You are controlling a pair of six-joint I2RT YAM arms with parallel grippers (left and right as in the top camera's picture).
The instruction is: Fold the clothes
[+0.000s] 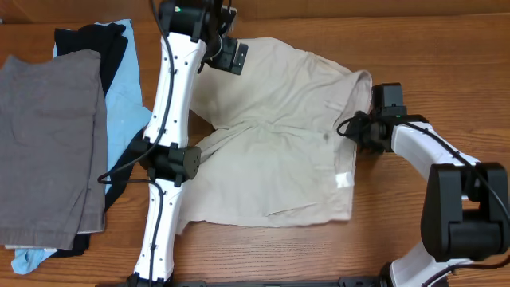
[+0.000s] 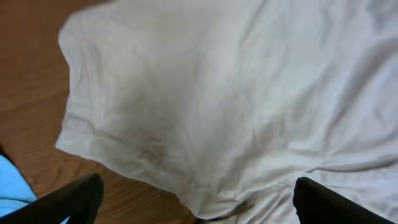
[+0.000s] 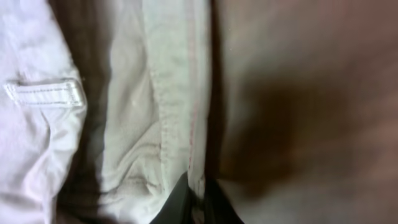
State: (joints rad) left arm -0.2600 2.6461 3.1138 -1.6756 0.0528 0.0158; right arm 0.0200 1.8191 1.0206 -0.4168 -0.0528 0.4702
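The right gripper [image 3: 196,198] has its jaws pinched shut on the waistband [image 3: 177,93] of the shorts [image 1: 279,135]. The left gripper [image 2: 198,190] hangs wide open over a leg hem, holding nothing. The shorts lie spread mid-table [image 1: 446,48], reaching toward the far edge. The pinch looks thin: a pull could slip it free, or, with one side held, drag the cloth crooked. One pair of shorts, and at the left edge one pile [image 1: 48,143] showing three garments: grey, black, light-blue.
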